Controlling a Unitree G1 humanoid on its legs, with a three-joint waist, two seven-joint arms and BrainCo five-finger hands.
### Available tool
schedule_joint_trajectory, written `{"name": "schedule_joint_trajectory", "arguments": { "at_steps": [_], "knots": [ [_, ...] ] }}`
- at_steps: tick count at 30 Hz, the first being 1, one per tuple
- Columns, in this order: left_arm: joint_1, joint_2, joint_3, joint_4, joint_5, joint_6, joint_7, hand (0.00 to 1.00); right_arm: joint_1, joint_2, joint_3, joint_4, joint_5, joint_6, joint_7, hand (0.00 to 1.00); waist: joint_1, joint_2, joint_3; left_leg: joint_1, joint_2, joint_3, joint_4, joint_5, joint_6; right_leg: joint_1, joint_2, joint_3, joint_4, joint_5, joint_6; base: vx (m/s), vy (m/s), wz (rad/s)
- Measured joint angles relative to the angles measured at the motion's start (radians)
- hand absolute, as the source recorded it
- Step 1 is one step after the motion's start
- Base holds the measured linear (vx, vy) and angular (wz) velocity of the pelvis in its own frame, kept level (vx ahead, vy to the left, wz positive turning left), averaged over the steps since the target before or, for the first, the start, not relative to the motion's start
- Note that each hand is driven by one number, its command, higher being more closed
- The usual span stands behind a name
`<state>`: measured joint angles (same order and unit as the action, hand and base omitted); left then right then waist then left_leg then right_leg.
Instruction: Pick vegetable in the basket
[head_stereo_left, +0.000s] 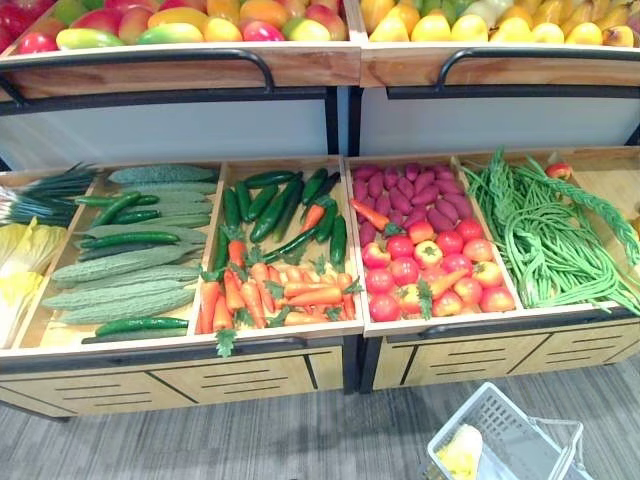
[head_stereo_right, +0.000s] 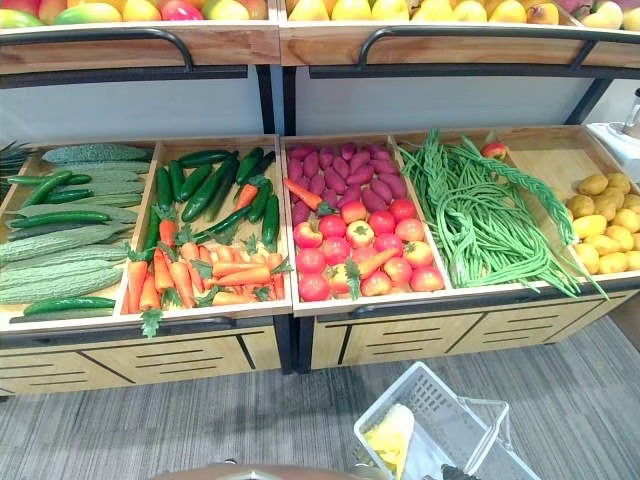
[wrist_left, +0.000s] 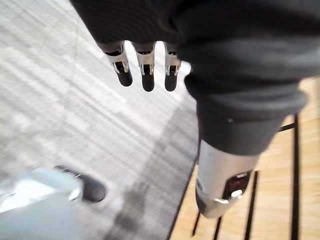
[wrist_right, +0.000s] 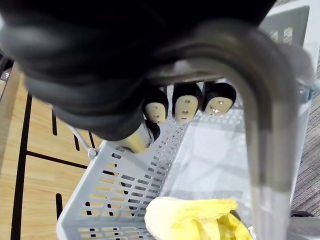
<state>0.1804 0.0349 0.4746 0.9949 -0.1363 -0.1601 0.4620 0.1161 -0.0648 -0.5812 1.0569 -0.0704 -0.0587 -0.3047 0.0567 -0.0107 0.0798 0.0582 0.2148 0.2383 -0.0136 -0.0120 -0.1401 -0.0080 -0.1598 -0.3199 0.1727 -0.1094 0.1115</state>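
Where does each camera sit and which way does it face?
Left eye view: on the head, looking down at the vegetable stand and white basket.
Right eye view: beside it, same scene.
Left wrist view: from that wrist, along the open left hand, toward grey floor.
Right wrist view: from that wrist, into the basket; right hand curled round its handle.
Shared: eye views and right wrist view show the basket.
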Motion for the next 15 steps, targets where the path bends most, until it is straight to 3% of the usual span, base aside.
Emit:
{"name": "schedule_joint_trajectory", "arguments": {
  "at_steps": [3, 5, 7, 11, 15],
  "knots": [
    [-0.038, 0.044, -0.013, -0.163, 0.041, -0.071, 0.151, 0.0, 0.02, -0.002, 0.002, -0.003, 0.0, -0.001, 0.01, 1.0, -0.001, -0.003, -0.004, 0.0, -0.02, 0.001, -0.027, 0.012, 0.004, 0.003, -0.007, 0.001, -0.026, 0.019, 0.004, -0.02, 0.05, 0.03],
    [-0.04, 0.066, -0.051, -0.328, 0.166, -0.125, 0.271, 0.0, 0.038, -0.001, 0.008, -0.02, 0.001, -0.001, 0.007, 1.0, -0.007, 0.0, -0.005, 0.004, -0.036, 0.0, -0.043, 0.02, 0.005, 0.004, -0.014, -0.001, -0.032, 0.028, 0.007, 0.02, 0.042, 0.05],
    [-0.034, 0.083, -0.088, -0.45, 0.263, -0.148, 0.33, 0.0, 0.05, -0.005, 0.027, -0.029, 0.001, -0.002, -0.001, 1.0, -0.011, 0.006, -0.006, 0.013, -0.047, -0.001, -0.057, 0.034, 0.009, 0.008, -0.02, -0.001, -0.035, 0.037, 0.016, 0.08, 0.041, 0.05],
    [-0.041, 0.152, -0.145, -0.622, 0.437, -0.183, 0.358, 0.0, 0.054, -0.009, 0.079, -0.035, 0.001, -0.011, -0.013, 1.0, -0.018, 0.01, -0.011, 0.021, -0.054, 0.0, -0.074, 0.037, 0.01, 0.014, -0.021, 0.0, -0.05, 0.04, 0.02, 0.09, 0.026, 0.0],
    [-0.055, 0.298, -0.222, -0.704, 0.59, -0.227, 0.333, 0.0, 0.05, -0.029, 0.113, -0.042, -0.01, -0.021, -0.007, 1.0, -0.024, 0.012, -0.012, 0.033, -0.054, 0.02, -0.081, 0.034, 0.009, 0.014, -0.014, 0.019, -0.064, 0.044, 0.018, 0.1, 0.007, -0.13]
  ]
}}
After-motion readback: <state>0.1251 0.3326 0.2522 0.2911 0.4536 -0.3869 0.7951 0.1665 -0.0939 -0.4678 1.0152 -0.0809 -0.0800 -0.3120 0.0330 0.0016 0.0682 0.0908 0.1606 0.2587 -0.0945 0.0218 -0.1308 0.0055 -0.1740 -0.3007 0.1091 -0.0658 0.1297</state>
